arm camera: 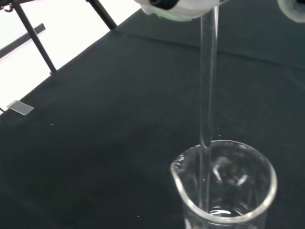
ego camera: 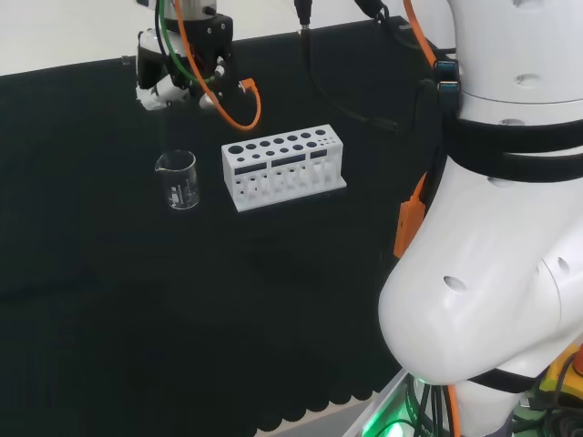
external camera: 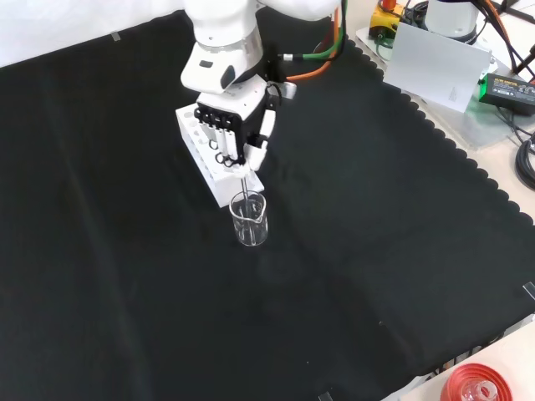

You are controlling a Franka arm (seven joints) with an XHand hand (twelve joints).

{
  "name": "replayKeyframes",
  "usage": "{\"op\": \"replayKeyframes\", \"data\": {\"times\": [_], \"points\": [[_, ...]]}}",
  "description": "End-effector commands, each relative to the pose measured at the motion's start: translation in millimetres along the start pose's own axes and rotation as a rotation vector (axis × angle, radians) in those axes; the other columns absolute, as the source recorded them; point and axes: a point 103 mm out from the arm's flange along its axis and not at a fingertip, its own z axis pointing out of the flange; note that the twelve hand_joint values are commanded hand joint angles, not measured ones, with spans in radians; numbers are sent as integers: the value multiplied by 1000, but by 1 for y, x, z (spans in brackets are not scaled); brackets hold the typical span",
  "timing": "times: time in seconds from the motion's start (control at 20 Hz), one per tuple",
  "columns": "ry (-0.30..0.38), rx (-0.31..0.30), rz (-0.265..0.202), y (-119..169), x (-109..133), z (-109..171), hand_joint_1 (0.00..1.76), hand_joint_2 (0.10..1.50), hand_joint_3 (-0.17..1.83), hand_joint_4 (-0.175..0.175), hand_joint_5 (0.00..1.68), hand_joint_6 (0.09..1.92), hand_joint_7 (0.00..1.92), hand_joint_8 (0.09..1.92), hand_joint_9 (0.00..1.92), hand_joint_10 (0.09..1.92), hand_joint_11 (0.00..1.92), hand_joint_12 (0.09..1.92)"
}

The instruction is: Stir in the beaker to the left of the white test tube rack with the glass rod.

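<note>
Landmark: a white test tube rack stands on the black cloth; every place below is given from it.
Beaker: a small clear glass beaker stands upright on the cloth just beside the rack's left end in the head view; in the front view it sits just in front of the rack's near end.
Beaker contents: the wrist view shows glints at the bottom, but whether any liquid is inside cannot be told.
Hand: the black and white hand hangs above the rack's near end in the front view, just behind and above the beaker, fingers pointing down.
Grip: the fingers are curled about the top of a thin clear glass rod, which hangs straight down from them.
Rod tip: in the wrist view the rod crosses the beaker's rim near the spout side and reaches down inside the glass; whether it touches the bottom cannot be told.
Done, as it appears: the rod is in the hand and already lowered into the correct beaker.
Left, as it appears: the stirring itself, circling the rod inside the glass, then lifting it clear.
</note>
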Motion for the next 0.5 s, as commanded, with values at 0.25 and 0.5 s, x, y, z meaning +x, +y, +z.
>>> {"op": "replayKeyframes", "data": {"times": [0.25,0.5], "points": [[-18,18,36,-34,-10,-4,1328,1020,-175,-175,1513,87,1504,155,1893,147,1722,450],[-35,23,30,-49,3,-9,1328,1020,-175,-175,1512,87,1505,153,1894,147,1721,451]]}}
